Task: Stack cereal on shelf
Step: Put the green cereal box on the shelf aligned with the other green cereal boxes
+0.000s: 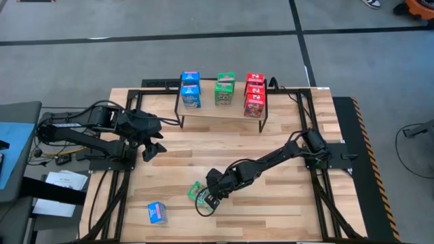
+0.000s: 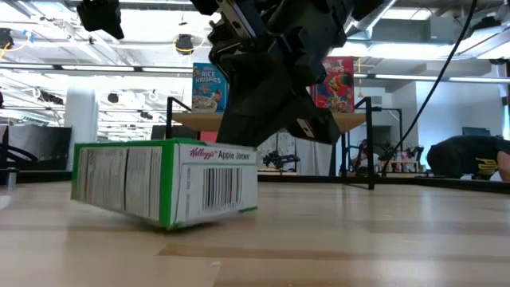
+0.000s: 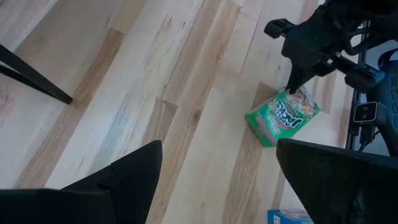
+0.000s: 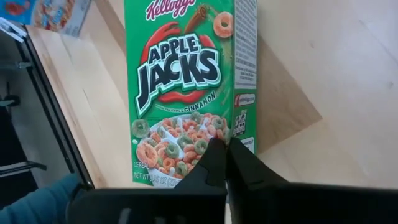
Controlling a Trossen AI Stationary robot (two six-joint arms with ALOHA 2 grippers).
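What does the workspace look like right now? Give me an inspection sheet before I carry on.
Surface: wooden table, light planks, no spills seen.
Job's things: shelf holds a blue stack, a green stack and a red stack; green Apple Jacks box tilted on the table; blue box lying near the table's front edge.
Clutter: nothing seen.
Grippers: right gripper shut, tips at the green box's front; left gripper open, waiting left of the shelf.
Cables: black cable on the floor right of the table.
Surroundings: person bent over behind the table.
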